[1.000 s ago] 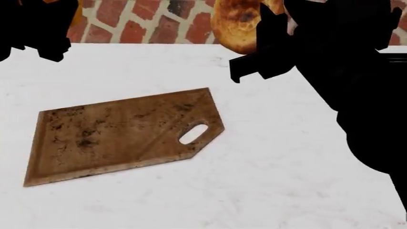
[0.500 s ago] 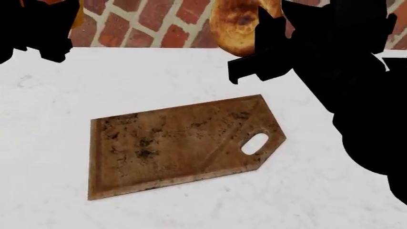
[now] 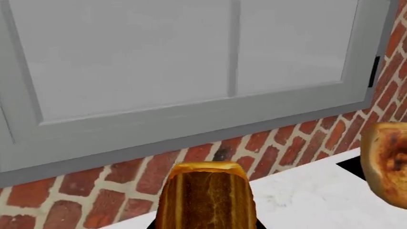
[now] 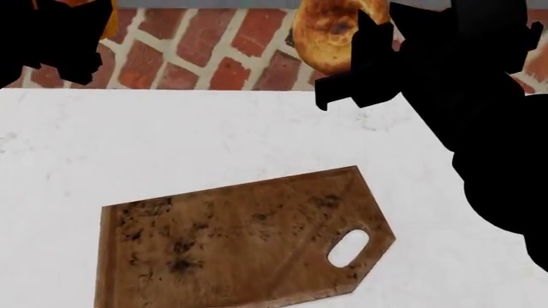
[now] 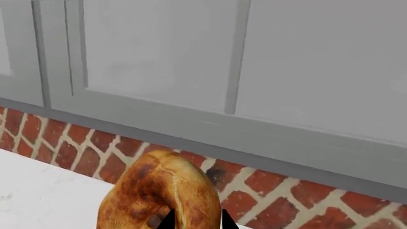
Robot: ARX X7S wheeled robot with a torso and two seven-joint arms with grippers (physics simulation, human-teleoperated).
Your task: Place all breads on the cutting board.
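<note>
The cutting board [image 4: 231, 247] lies flat on the white counter [image 4: 171, 135], bare, handle hole to the robot's right. The right gripper [image 4: 360, 61] grips the round bun [image 4: 330, 29] aloft near the brick wall [image 4: 197, 58], beyond the board's far edge; the left gripper [image 4: 64, 38] clasps the mini loaf [image 3: 207, 200] likewise. Recommended: bring each arm back over the board's broad middle, lower until bread nearly touches wood, then release, bun clear of the hole.

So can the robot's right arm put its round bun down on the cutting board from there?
Probably yes. The right gripper holds the round bun up in the air near the brick wall, and the cutting board lies bare on the white counter below. Nothing sits between them; the arm just has to bring it back over the board and lower it.
</note>
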